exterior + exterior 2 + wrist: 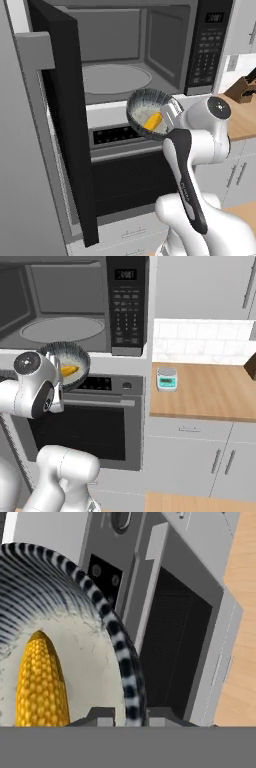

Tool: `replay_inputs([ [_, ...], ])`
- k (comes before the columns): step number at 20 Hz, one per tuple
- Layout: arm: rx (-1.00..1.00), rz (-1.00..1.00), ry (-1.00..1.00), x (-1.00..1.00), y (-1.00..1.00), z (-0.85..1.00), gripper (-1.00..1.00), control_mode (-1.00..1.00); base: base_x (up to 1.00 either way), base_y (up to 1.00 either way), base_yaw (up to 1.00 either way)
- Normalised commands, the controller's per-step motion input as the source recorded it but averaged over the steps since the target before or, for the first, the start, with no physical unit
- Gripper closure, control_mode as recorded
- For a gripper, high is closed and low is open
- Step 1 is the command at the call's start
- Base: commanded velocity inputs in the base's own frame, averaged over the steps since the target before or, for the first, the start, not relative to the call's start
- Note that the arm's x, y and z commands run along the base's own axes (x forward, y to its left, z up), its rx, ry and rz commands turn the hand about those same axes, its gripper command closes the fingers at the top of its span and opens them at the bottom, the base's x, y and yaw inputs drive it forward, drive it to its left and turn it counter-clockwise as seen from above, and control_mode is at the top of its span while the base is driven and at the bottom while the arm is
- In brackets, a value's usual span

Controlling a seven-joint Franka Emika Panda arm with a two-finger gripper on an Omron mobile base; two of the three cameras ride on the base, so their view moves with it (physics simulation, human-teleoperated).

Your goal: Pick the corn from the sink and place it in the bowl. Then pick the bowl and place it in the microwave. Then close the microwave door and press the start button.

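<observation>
Bowl: a wide round bowl (150,112) with a dark streaked outside and a pale speckled inside hangs in the air, tilted, in front of the open microwave and above the oven's control panel.
Corn: a small bright yellow cob (153,120) lies inside the bowl on its pale floor.
Microwave: a built-in black and steel microwave (150,45) stands open, its grey interior showing a round pale turntable plate (115,78); the bowl is outside the cavity, just below its front edge.
Microwave door: a wide black door (67,120) swings out to the left, edge-on in the left base view.
Gripper: the two-finger gripper (129,712) on the white arm is pinched on the bowl's rim, one dark fingertip on each side of the wall.
Left base view alone: the open door and a wooden knife block (245,87) on the counter at far right.
Right base view alone: a light wood countertop (210,391) to the right of the black oven (95,426), carrying a small teal and white kitchen scale (167,379), with white tiles behind.
Hand view alone: the bowl's striped rim close up, the corn's kernels, and the oven front running alongside.
</observation>
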Motion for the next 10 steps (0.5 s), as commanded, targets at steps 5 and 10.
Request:
replay_inputs([
  [5, 0.00, 0.00, 0.00, 0.00, 0.00, 0.00, 1.00, 1.00, 0.39, 0.26, -0.10],
  [10, 0.00, 0.00, 0.00, 0.00, 0.00, 0.00, 1.00, 1.00, 0.25, 0.32, -0.08],
])
